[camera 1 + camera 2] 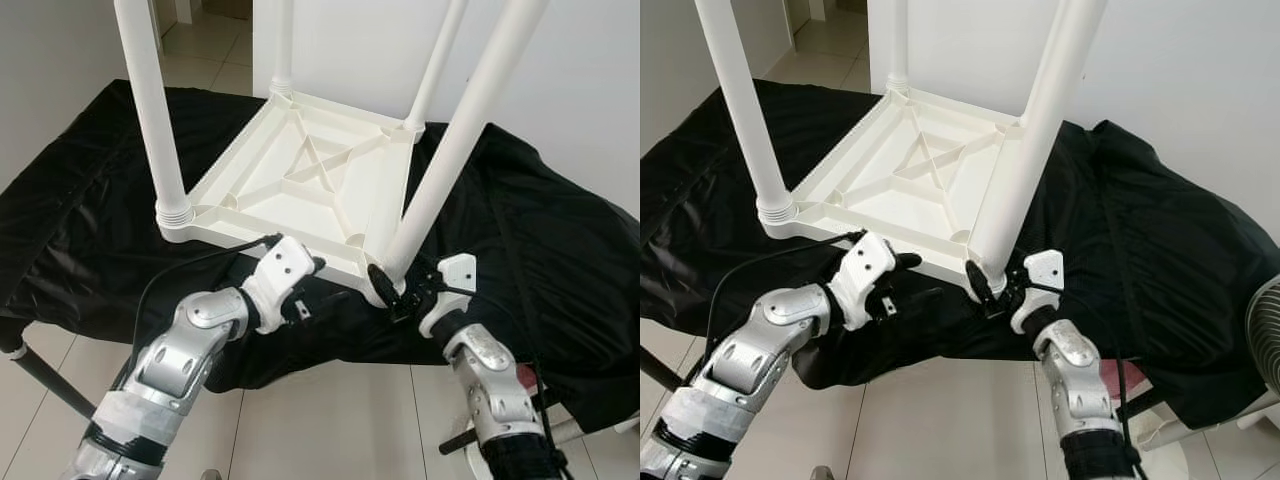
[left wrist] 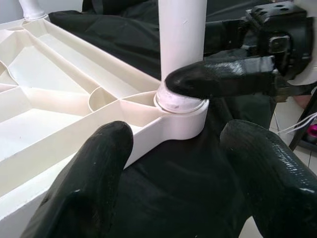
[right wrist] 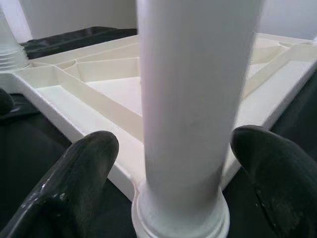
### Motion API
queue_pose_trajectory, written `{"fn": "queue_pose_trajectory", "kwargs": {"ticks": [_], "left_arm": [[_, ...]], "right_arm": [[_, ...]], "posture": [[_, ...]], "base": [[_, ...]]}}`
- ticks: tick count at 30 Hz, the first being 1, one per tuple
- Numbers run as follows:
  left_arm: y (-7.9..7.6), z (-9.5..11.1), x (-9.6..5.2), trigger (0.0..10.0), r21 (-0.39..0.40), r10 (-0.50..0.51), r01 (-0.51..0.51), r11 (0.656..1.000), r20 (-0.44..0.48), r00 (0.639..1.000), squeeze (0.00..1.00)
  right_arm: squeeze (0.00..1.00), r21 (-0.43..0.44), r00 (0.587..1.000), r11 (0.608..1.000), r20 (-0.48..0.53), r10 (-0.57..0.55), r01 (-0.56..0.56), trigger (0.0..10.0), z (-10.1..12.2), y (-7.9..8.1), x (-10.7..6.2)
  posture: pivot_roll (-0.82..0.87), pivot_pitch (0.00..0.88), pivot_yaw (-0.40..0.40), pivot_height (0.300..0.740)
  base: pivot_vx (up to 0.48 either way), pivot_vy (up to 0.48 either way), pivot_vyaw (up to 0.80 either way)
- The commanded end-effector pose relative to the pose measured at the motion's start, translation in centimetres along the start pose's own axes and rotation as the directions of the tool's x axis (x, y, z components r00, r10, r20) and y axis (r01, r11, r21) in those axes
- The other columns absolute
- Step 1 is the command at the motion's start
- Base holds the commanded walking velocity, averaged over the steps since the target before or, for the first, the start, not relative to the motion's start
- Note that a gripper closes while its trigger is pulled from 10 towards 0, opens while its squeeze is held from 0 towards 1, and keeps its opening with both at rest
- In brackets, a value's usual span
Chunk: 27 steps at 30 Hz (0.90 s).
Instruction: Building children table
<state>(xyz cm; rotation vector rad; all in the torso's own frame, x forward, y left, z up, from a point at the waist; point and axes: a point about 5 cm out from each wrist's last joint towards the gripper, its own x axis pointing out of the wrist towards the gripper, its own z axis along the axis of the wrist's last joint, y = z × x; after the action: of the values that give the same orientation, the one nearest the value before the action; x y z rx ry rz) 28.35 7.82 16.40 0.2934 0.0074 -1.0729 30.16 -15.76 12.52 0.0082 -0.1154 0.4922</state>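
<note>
From the left eye view, the white tabletop [image 1: 310, 185] lies upside down in the middle of the frame on a black cloth [image 1: 560, 250] spread over the counter. Four white legs rise from its corners and run off the top of the frame. The near-right leg [image 1: 455, 150] leans a little compared with the others, so I'd guess it is the last one being seated. The left gripper [image 1: 300, 275] sits at the near edge of the tabletop, lower centre; the right gripper [image 1: 400, 290] is at that leg's base.

The right eye view shows the same layout, with the leg's foot meeting its corner socket [image 1: 985, 275] at lower centre.

In the left wrist view, the left fingers [image 2: 94, 163] are spread apart and hold nothing, pointing at the corner socket. One of the right gripper's fingers is in front of the base of the leg at centre frame.

In the right wrist view, the right fingers [image 3: 84, 163] stand on either side of the leg without visibly touching it, so I'd call them spread.

All four legs look to be in place; what seems left is tightening this last one and turning the table upright.
</note>
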Motion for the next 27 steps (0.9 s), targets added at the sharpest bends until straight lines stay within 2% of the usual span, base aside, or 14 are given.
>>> {"fn": "queue_pose_trajectory", "kwargs": {"ticks": [1, 4, 7, 11, 12, 13, 14, 15, 27], "left_arm": [[0.0, 0.4, 0.3, 10.0, 0.023, 0.004, -0.004, 1.000, 0.008, 1.000, 0.00], [0.1, 0.4, 0.4, 10.0, 0.024, 0.004, -0.005, 1.000, 0.010, 1.000, 0.00], [0.2, 0.5, 0.5, 10.0, 0.026, 0.006, -0.006, 1.000, 0.013, 1.000, 0.00], [0.3, 0.6, 0.5, 10.0, 0.027, 0.007, -0.007, 1.000, 0.015, 1.000, 0.00], [0.4, 0.6, 0.5, 10.0, 0.028, 0.009, -0.009, 1.000, 0.016, 1.000, 0.00], [0.4, 0.6, 0.5, 10.0, 0.028, 0.009, -0.009, 1.000, 0.016, 1.000, 0.00], [0.4, 0.7, 0.5, 10.0, 0.029, 0.011, -0.011, 1.000, 0.018, 1.000, 0.00], [0.5, 0.7, 0.5, 10.0, 0.030, 0.013, -0.014, 0.999, 0.019, 1.000, 0.00], [0.1, 0.5, 0.4, 10.0, 0.014, 0.019, -0.019, 1.000, 0.019, 1.000, 0.00]], "right_arm": [[0.00, -0.007, 1.000, 1.000, -0.012, 0.024, -0.024, 10.0, 0.0, -0.5, 0.1], [0.00, -0.011, 0.998, 0.998, -0.020, 0.067, -0.068, 10.0, 0.2, -0.9, 0.7], [0.00, -0.055, 0.989, 0.988, -0.049, 0.139, -0.141, 10.0, 0.6, -1.5, 1.9], [0.00, -0.070, 0.981, 0.980, -0.070, 0.183, -0.187, 10.0, 0.6, -1.5, 2.4], [0.00, -0.064, 0.975, 0.975, -0.079, 0.207, -0.213, 4.8, 0.5, -1.5, 2.6], [0.00, -0.064, 0.975, 0.975, -0.079, 0.207, -0.213, 4.8, 0.5, -1.5, 2.6], [0.00, -0.061, 0.971, 0.971, -0.083, 0.226, -0.231, 2.9, 0.4, -1.5, 2.7], [0.00, -0.057, 0.967, 0.968, -0.088, 0.237, -0.243, 0.0, 0.4, -1.5, 2.7], [0.00, -0.028, 0.963, 0.967, -0.101, 0.248, -0.252, 0.0, -0.7, -1.7, 2.1]], "posture": [[0.04, 0.015, -0.111, 0.740], [0.03, 0.016, -0.109, 0.740], [0.03, 0.015, -0.107, 0.740], [0.04, 0.017, -0.110, 0.740], [0.04, 0.018, -0.114, 0.740], [0.04, 0.018, -0.114, 0.740], [0.04, 0.018, -0.114, 0.740], [0.04, 0.018, -0.114, 0.740], [0.05, 0.036, -0.112, 0.740]], "base": [[0.000, 0.000, 0.00], [0.000, 0.000, 0.00], [0.000, 0.000, 0.00], [0.000, 0.000, 0.00], [0.000, 0.000, 0.00], [0.000, 0.000, 0.00], [0.000, 0.000, 0.00], [0.000, 0.000, 0.00], [0.000, 0.000, 0.00]]}}
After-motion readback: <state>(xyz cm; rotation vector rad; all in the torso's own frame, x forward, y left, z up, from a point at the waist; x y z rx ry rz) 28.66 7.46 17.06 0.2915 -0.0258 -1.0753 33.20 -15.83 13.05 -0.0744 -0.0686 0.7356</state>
